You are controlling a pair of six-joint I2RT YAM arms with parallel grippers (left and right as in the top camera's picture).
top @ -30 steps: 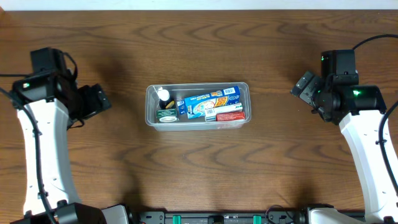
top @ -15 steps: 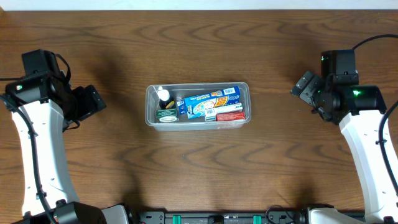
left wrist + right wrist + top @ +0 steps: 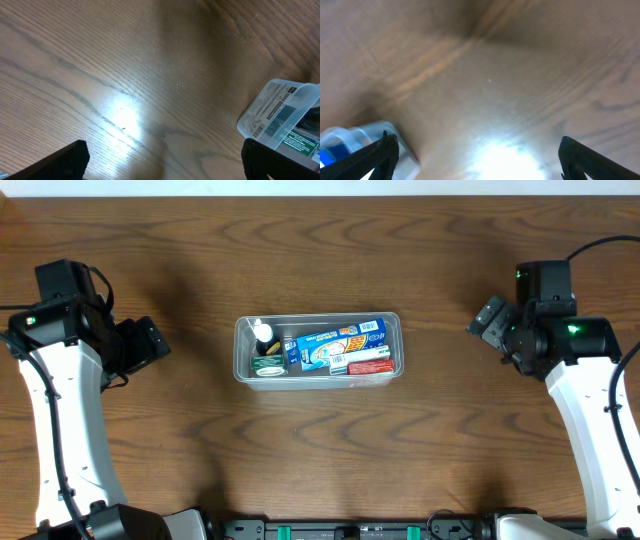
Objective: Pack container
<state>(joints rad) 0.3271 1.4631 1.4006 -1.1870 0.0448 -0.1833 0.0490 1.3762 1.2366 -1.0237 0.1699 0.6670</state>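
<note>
The clear plastic container (image 3: 242,350) sits at the table's middle. It holds a blue box (image 3: 335,343), a red and white box (image 3: 366,364), a green box (image 3: 268,367) and a small white-capped bottle (image 3: 262,332). My left gripper (image 3: 150,345) is open and empty, raised well to the left of the container. Its wrist view shows the container's corner (image 3: 280,112) at the right edge. My right gripper (image 3: 490,320) is open and empty, raised well to the right. Its wrist view shows the container's corner (image 3: 355,137) at the lower left.
The table is bare brown wood (image 3: 320,450) around the container. Both arms stand at the table's left and right sides.
The left arm has drawn back a little further left from the container in the first half second, then held still. The right arm has not moved.
</note>
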